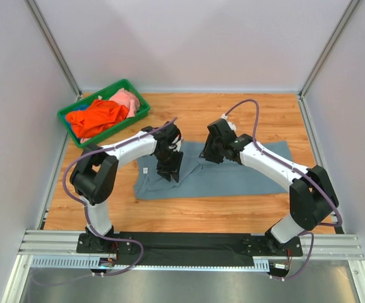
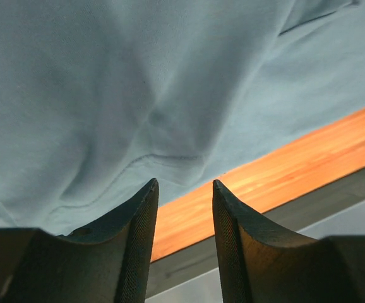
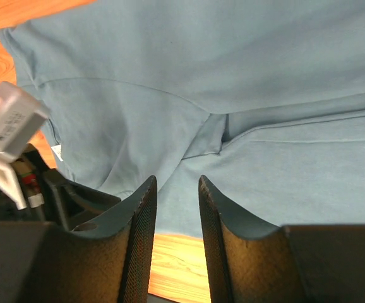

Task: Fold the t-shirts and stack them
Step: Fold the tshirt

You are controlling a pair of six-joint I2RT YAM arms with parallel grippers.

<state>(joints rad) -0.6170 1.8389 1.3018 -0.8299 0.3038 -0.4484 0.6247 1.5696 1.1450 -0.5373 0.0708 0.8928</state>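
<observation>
A slate grey-blue t-shirt [image 1: 233, 173] lies spread flat across the wooden table [image 1: 189, 214]. My left gripper [image 1: 169, 172] hovers over its left part. In the left wrist view the left gripper [image 2: 184, 183] is open with nothing between its fingers, and the shirt [image 2: 138, 82] and its hem lie just beyond the tips. My right gripper [image 1: 209, 153] is over the shirt's upper middle. In the right wrist view the right gripper [image 3: 176, 180] is also open and empty above a sleeve seam of the shirt [image 3: 245, 95]. An orange t-shirt [image 1: 97, 117] and a pale pink one [image 1: 127, 100] sit bunched in the bin.
The green plastic bin [image 1: 138, 115] stands at the back left corner. Grey walls enclose the table on three sides. A metal rail [image 1: 189, 243] carries the arm bases at the near edge. The left arm's wrist [image 3: 9, 126] shows at the left of the right wrist view.
</observation>
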